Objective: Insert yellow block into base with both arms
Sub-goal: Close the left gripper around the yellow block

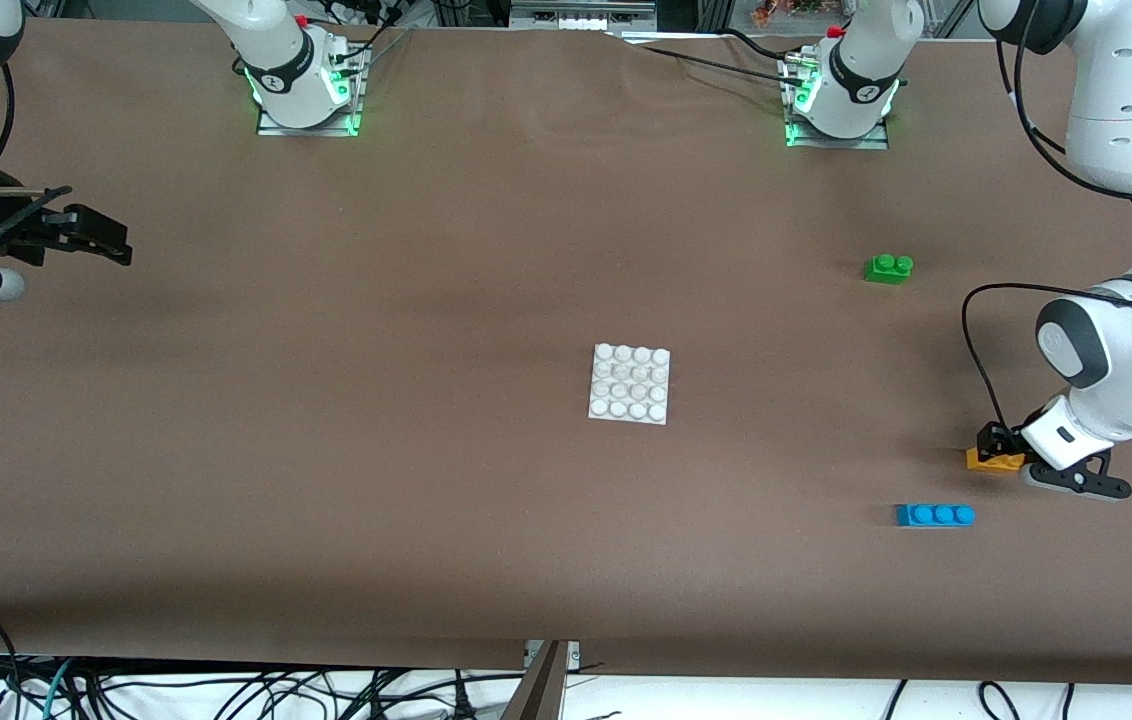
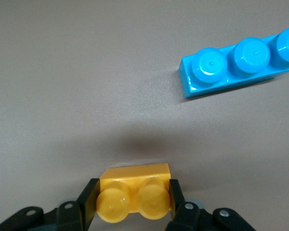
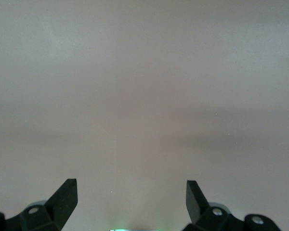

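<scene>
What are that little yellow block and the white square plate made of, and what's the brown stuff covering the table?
The yellow block, pinched in the left hand, looks like glossy moulded plastic: smooth rounded studs catch highlights. The white base seems the same sort of plastic, its studs faintly shiny. The brown table cover appears to be matte paper or cloth; soft wrinkles show near the arms' bases, though which one is unclear.

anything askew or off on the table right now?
Nothing stands out. The white base lies flat mid-table, the green brick and blue brick sit upright, and the left claw squarely grips the yellow block. The right claw waits open.
</scene>
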`<state>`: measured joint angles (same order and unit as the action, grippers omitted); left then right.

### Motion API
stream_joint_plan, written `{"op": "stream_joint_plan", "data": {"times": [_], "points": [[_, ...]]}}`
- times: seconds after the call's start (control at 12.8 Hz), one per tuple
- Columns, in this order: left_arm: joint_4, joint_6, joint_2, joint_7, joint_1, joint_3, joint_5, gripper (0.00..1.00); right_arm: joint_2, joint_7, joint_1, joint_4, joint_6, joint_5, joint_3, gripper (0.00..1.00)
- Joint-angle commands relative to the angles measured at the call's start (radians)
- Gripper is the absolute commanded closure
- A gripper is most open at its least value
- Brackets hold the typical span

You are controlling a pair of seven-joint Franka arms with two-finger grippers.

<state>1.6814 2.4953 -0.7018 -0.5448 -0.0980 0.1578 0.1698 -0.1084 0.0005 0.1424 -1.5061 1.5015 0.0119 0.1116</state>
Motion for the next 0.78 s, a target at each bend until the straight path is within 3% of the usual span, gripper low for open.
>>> {"op": "stream_joint_plan", "data": {"times": [0.0, 0.16, 0.7], "points": [[-0.02, -0.009, 0.008, -0.01, -0.005, -0.004, 0.03, 0.5, -0.007, 0.006, -0.007, 0.023, -0.015, 0.007, -0.004, 0.0], [-0.02, -0.018, 0.039, -0.012, -0.003, -0.004, 0.022, 0.5, -0.007, 0.007, -0.009, 0.023, -0.015, 0.007, -0.004, 0.0], [-0.029, -0.257, 0.194, -0.012, 0.009, -0.009, -0.056, 0.5, -0.007, 0.006, -0.009, 0.023, -0.017, 0.007, -0.003, 0.0]]}}
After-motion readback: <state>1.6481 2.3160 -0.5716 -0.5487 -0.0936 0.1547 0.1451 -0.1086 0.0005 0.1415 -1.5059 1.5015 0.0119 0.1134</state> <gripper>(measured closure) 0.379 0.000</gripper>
